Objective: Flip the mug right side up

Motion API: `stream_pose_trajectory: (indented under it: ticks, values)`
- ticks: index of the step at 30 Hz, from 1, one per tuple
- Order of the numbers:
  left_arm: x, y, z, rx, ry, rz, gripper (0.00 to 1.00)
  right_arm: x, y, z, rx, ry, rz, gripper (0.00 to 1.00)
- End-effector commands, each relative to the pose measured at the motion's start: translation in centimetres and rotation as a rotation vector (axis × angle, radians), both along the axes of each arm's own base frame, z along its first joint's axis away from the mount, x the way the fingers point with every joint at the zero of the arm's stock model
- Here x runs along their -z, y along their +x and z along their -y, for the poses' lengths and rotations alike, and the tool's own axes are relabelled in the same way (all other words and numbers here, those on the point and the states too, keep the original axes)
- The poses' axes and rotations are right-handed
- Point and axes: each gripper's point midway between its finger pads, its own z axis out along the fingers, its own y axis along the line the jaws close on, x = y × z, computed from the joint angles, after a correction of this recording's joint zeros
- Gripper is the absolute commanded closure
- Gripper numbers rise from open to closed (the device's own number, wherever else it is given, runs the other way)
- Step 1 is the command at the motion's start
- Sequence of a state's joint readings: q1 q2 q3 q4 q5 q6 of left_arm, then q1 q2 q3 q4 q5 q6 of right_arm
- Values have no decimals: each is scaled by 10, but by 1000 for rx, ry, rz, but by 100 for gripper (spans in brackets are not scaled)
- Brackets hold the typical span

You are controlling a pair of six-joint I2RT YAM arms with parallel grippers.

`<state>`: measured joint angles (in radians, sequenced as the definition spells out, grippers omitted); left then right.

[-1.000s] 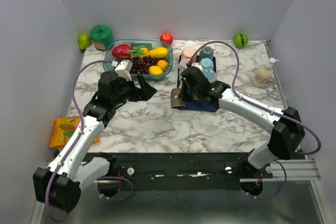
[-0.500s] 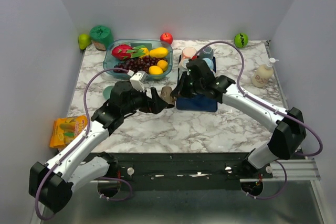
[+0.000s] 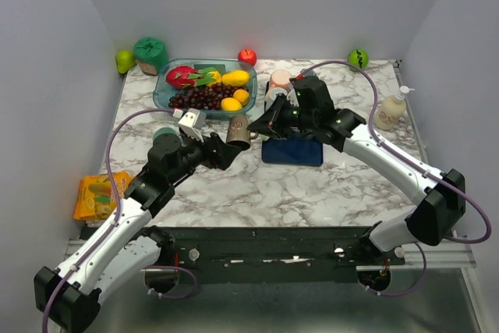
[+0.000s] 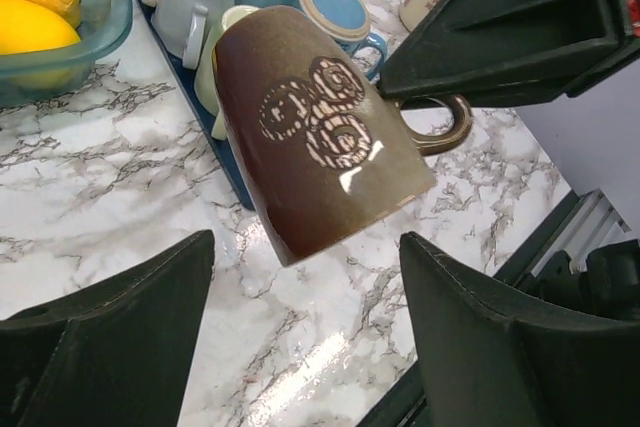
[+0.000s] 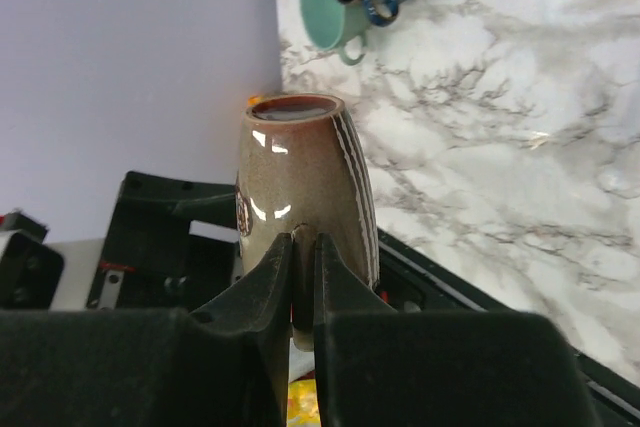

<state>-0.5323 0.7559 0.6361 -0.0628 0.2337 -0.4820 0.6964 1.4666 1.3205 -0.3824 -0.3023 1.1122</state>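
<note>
— How is the brown shiny mug with pale swirls (image 4: 320, 147) seen?

— It is seen as a round cup, dark brown at one end and a lighter grey-brown at the other. Three curly swirls are painted on its side, and a thin loop handle is stuck out on one side. It is held up in the air, tipped over a bit, above the white marble table (image 3: 234, 185). It is just beside the dark blue tray packed with mugs (image 3: 292, 154).

— What is hidden or hard to make out?

— Part of the handle is covered by black fingers. The inside of the mug is not shown in the left wrist view. From above, a dark round end is seen, but it cannot be told for sure that this is the mouth. A blue-green mug (image 3: 163, 136) is half hidden behind the left arm.

— How is the mug held?

— The right gripper (image 5: 303, 247) is squeezed nearly shut on the handle, and the mug is carried by it alone. The left gripper (image 3: 230, 147) is spread wide, with one finger (image 4: 110, 327) on each side of the mug's lower end. A gap is seen on both sides, so the mug is not touched by it.
</note>
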Motion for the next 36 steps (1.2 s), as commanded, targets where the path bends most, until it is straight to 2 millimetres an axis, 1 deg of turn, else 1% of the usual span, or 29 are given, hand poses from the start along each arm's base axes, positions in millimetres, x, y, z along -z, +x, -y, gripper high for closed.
stream_pose_trajectory:
  ticks: [1, 2, 4, 5, 6, 8, 10, 11, 12, 13, 15, 16, 18, 19, 20, 21, 22, 23, 24, 25, 26, 28, 29, 30, 32, 33, 34, 35, 36]
  values:
    - [-13, 14, 0, -49, -10, 47, 21, -57, -14, -13, -64, 200, 23, 100]
    - [-22, 17, 0, -57, -24, 75, 23, -58, -17, -15, -86, 213, 17, 100]
    - [-26, 23, -5, -103, -27, 86, 29, -61, -19, -17, -100, 229, 11, 100]
    - [-32, 26, -7, -120, -33, 99, 32, -58, -21, -18, -110, 230, 2, 100]
    - [-35, 27, -9, -135, -33, 108, 37, -58, -21, -18, -112, 231, 3, 100]
    - [-43, 31, -14, -170, -37, 126, 43, -54, -22, -19, -120, 227, -6, 100]
    - [-47, 33, -13, -171, -36, 133, 53, -49, -23, -19, -128, 224, -20, 100]
    - [-52, 33, -13, -169, -39, 140, 60, -48, -24, -20, -136, 225, -21, 99]
    - [-53, 35, -13, -174, -37, 137, 76, -43, -24, -21, -140, 220, -30, 100]
    - [-51, 37, -12, -175, -27, 122, 84, -41, -24, -21, -143, 216, -28, 100]
    - [-53, 39, -14, -190, -3, 103, 100, -34, -22, -22, -140, 199, -29, 100]
    - [-49, 42, -13, -193, 19, 85, 100, -27, -21, -21, -143, 184, -23, 99]
    - [-50, 42, -16, -199, 65, 60, 100, -19, -17, -20, -136, 154, -2, 93]
    - [-44, 48, -20, -228, 103, 35, 100, -7, -16, -18, -138, 120, 3, 88]
    - [-31, 46, -24, -226, 168, -6, 100, -3, -13, -18, -133, 101, 21, 83]
    - [-40, 47, -26, -232, 183, -4, 100, 2, -11, -16, -127, 81, 31, 79]
    - [-33, 49, -27, -233, 220, -28, 100, 10, -9, -13, -124, 49, 32, 68]
    - [-25, 46, -30, -227, 263, -56, 100, 15, -7, -11, -118, 32, 42, 63]
    - [-29, 47, -30, -225, 272, -56, 100, 18, -6, -10, -113, 18, 51, 57]
    - [-26, 47, -30, -221, 288, -67, 100, 22, -5, -8, -108, 3, 51, 47]
    - [-22, 45, -32, -220, 302, -83, 100, 25, -4, -6, -105, -8, 56, 44]
    - [-21, 46, -32, -214, 318, -92, 100, 32, 1, -1, -80, -46, 74, 38]
    - [-17, 45, -33, -213, 338, -108, 100, 33, 2, 2, -71, -59, 86, 37]
    - [-18, 46, -33, -211, 347, -109, 100, 38, 7, 7, -37, -89, 98, 35]
    - [-8, 46, -32, -197, 385, -143, 100, 47, 10, 17, -12, -143, 105, 32]
    - [-6, 47, -32, -192, 396, -148, 100, 49, 15, 25, 26, -177, 123, 32]
    - [1, 49, -32, -183, 428, -162, 100, 56, 15, 33, 37, -226, 121, 30]
    - [10, 47, -34, -173, 464, -189, 100, 57, 16, 38, 48, -251, 135, 29]
    - [9, 49, -33, -162, 486, -191, 100, 59, 22, 49, 97, -297, 154, 28]
